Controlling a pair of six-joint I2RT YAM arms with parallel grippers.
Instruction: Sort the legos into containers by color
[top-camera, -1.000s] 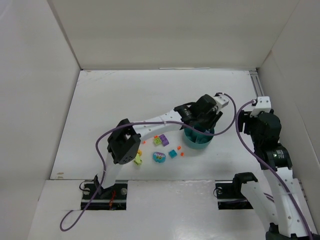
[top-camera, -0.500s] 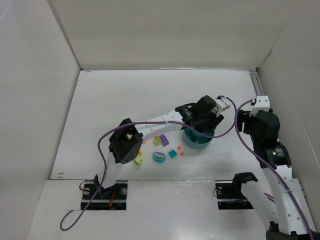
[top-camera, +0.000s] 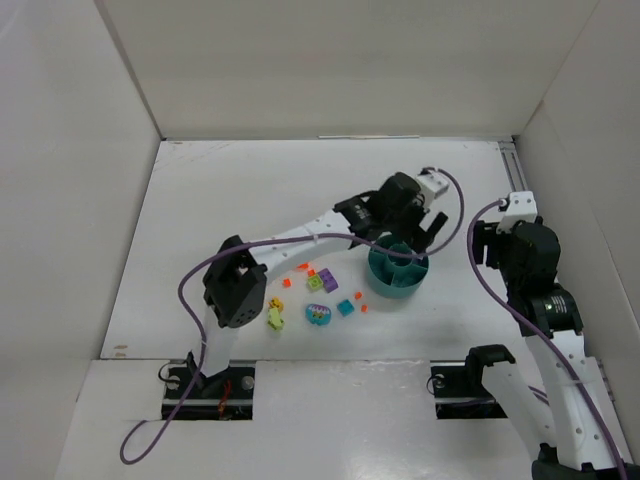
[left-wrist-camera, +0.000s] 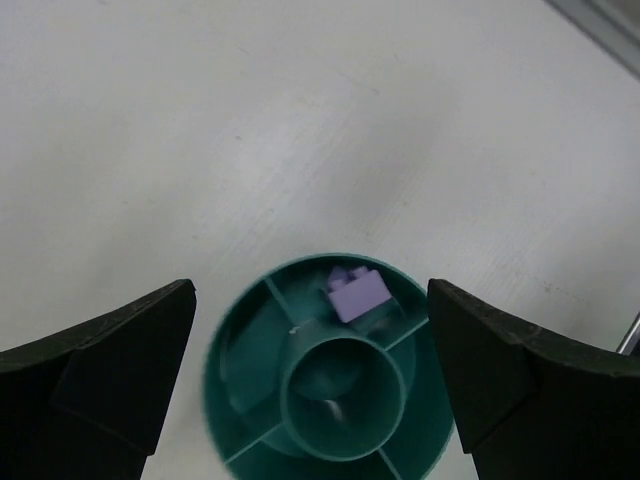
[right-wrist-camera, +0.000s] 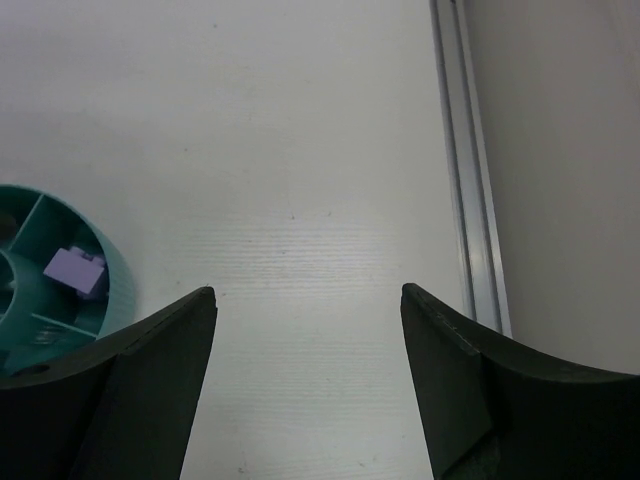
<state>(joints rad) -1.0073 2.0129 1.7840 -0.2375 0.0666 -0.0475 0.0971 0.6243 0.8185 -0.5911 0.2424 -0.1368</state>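
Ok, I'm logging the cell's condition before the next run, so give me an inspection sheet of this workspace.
Surface: white table, no spills seen.
Job's things: teal dish holds one purple brick in a wedge section; loose legos lie on the table to its left in the top view.
Clutter: nothing seen.
Grippers: left gripper open above the dish, empty; right gripper open over bare table, empty.
Cables: purple cable loops along the left arm; second purple cable runs down to the right arm.
Surroundings: white walls; metal rail at the table's right edge.
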